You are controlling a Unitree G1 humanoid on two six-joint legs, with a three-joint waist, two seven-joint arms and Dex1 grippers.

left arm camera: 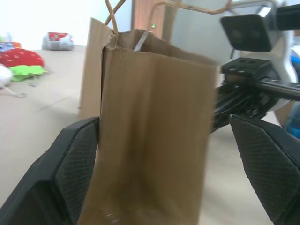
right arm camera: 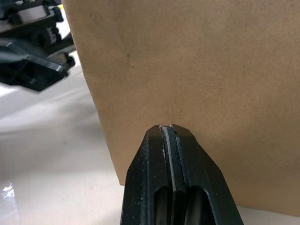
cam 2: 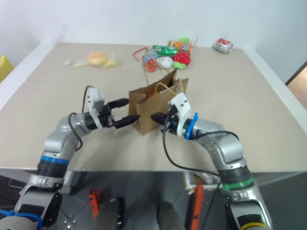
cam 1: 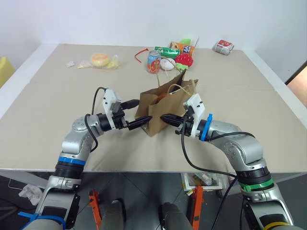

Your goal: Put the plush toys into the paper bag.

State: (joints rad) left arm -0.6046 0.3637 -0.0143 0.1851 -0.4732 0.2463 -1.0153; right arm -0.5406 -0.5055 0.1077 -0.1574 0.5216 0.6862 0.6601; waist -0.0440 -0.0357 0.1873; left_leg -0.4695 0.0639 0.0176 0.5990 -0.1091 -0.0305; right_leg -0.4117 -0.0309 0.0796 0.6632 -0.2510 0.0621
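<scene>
- The paper bag (cam 1: 163, 103) stands upright on the table (cam 1: 48, 96), mouth up, its two loop handles rising above the rim. It sits between the two grippers, its long axis vertical.
- The left gripper (cam 1: 135, 114) has its jaws spread wide with the bag's near corner edge between them. One finger (left arm camera: 75, 173) lies against one face of the bag, while the other finger is clear of the paper, so nothing is clamped yet.
- The right gripper (cam 1: 165, 117) has its jaws fully closed on nothing, and its tip points straight at the bag's flat side, touching or just short of it.
- Something orange-brown shows inside the bag's mouth; I cannot tell whether it is the brown plush toy.
- The white and yellow plush toy (cam 1: 166, 64) lies beyond the bag, among the clutter by the strawberry toy (cam 1: 184, 60) and the can (cam 1: 153, 62).
- Judgement: the left gripper is better placed to pinch and steady the bag, so the right gripper is the one free to reach past it for the white toy.
</scene>
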